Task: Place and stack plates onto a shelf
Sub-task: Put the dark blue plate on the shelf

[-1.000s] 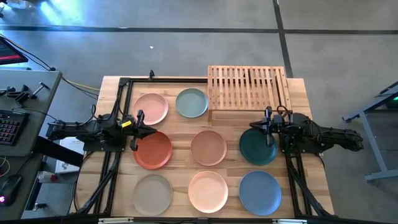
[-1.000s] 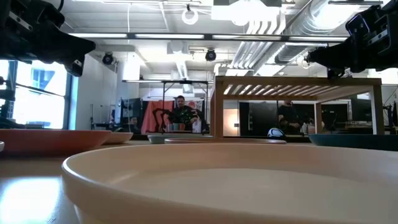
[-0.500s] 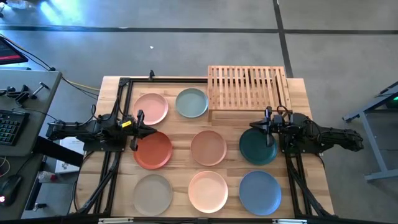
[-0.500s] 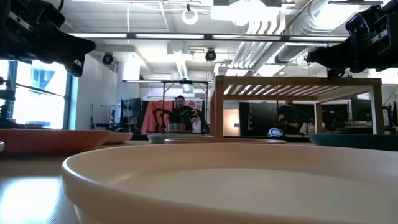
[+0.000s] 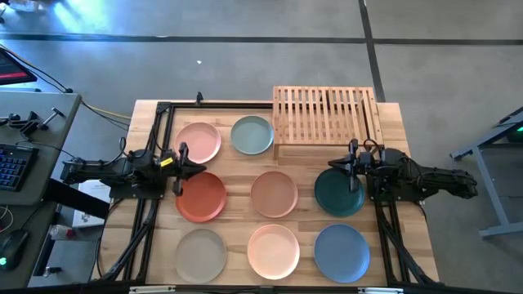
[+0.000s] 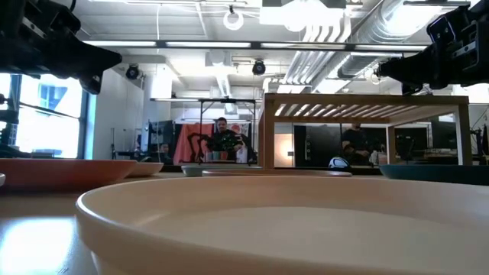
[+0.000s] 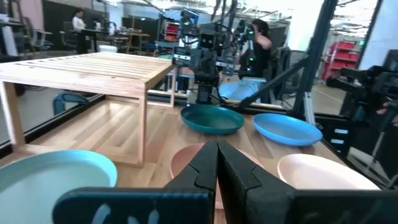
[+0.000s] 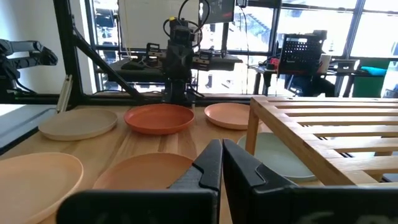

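Seen from straight above: a wooden table (image 5: 245, 114) with eight plates laid out in three rows across the middle and lower frame. Top row, pink plate (image 5: 199, 141) and grey-blue plate (image 5: 252, 135); middle row, rust plate (image 5: 203, 198), tan plate (image 5: 274, 193), teal plate (image 5: 337, 194); bottom row, beige-grey plate (image 5: 200, 253), peach plate (image 5: 274, 250), blue plate (image 5: 341, 251). Slatted shelf (image 5: 325, 114) at upper right of centre, bare, nothing stacked yet. Left gripper (image 5: 181, 170) over the rust plate's left rim, fingers pressed together, holding nothing. Right gripper (image 5: 352, 166) over the teal plate's upper rim, likewise closed and empty. Apparently the very start: no plate picked. Next, probably opening a claw, lowering to a rim and pinching it.
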Robot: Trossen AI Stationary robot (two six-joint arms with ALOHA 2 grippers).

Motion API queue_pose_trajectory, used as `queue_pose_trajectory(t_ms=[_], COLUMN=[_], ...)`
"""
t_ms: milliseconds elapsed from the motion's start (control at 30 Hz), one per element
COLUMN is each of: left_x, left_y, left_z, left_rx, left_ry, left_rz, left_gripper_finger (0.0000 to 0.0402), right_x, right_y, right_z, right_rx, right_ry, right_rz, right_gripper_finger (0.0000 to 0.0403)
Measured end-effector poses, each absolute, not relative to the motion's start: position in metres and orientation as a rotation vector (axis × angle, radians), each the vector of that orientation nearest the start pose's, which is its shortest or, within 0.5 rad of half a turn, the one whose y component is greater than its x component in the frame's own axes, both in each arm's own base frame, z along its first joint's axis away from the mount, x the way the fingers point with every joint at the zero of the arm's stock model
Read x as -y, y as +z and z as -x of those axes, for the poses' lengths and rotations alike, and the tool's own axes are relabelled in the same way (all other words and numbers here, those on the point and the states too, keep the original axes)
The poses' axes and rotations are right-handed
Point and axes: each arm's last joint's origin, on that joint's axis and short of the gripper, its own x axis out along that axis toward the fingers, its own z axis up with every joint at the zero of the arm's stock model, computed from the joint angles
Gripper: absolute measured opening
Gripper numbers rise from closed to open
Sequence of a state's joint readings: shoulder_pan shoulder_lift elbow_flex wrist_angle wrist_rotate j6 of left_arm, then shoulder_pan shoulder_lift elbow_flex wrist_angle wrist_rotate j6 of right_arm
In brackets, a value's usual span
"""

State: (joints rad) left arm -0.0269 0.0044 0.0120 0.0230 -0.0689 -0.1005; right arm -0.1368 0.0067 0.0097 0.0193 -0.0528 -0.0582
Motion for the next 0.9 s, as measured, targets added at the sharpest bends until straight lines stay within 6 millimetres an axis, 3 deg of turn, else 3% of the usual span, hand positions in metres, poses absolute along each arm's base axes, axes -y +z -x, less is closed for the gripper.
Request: queue_pose_trajectory(t_ms=[267,633,900], left_x=[0.0,-0.005,-0.009], left_y=[0.171,0.189,0.209], left_z=[-0.097,-0.094,-0.085], left_rx=[0.052,0.248,0.484], left_ry=[0.076,0.201,0.326], left_rz=[0.107,0.183,0.247], left_gripper_finger=[0.0,0.0,0.0], right_x=[0.012,0.012,0.012], right_y=[0.168,0.168,0.178], right_z=[-0.097,-0.097,-0.096], right_rx=[0.02,0.021,0.135], right_ry=[-0.085,-0.087,-0.086], right_rz=[0.061,0.052,-0.187], right_gripper_finger=[0.0,0.0,0.0])
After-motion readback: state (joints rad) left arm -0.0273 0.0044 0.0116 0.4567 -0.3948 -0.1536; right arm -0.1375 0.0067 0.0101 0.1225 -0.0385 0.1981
